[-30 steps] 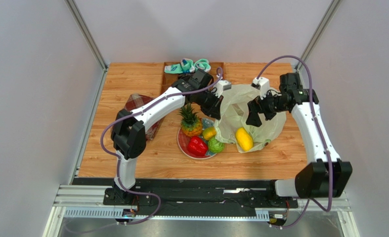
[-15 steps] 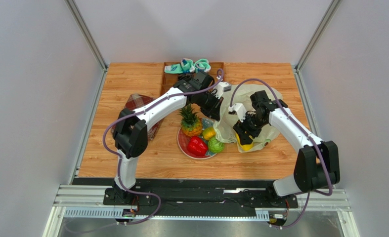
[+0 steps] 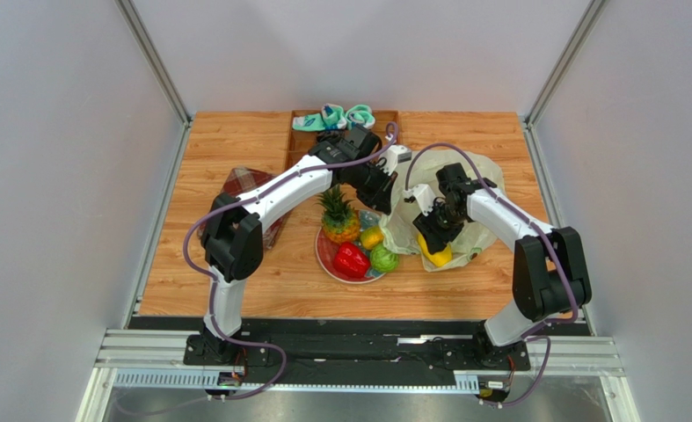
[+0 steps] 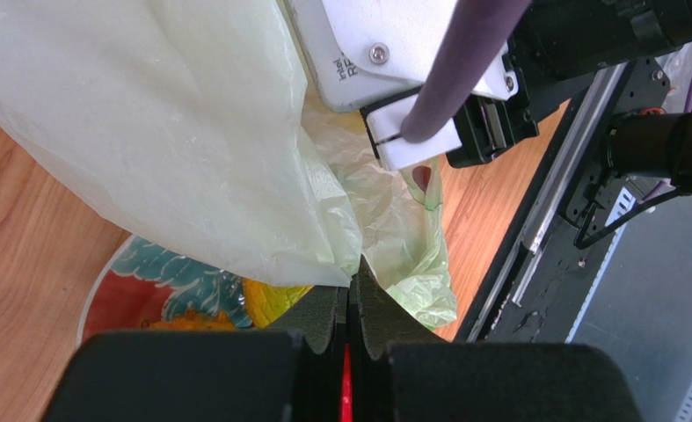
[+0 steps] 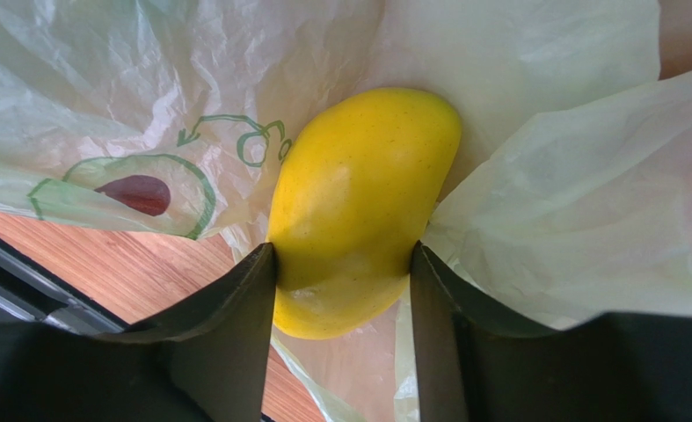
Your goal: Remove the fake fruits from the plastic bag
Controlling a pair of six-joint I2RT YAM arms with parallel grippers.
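Note:
The cream plastic bag lies right of the plate. My left gripper is shut on the bag's left edge and holds it up. A yellow mango lies in the bag's mouth; it also shows in the top view. My right gripper has a finger against each side of the mango. On the plate stand a pineapple, a red bell pepper, a green round piece and a small yellow-orange fruit.
Teal-and-white rolled socks lie on a brown tray at the back. A red plaid cloth lies left, partly under my left arm. Black rails run along the near edge.
My right gripper has dropped from above the bag to the mango and closed on its sides. My left gripper has stayed shut on the bag.

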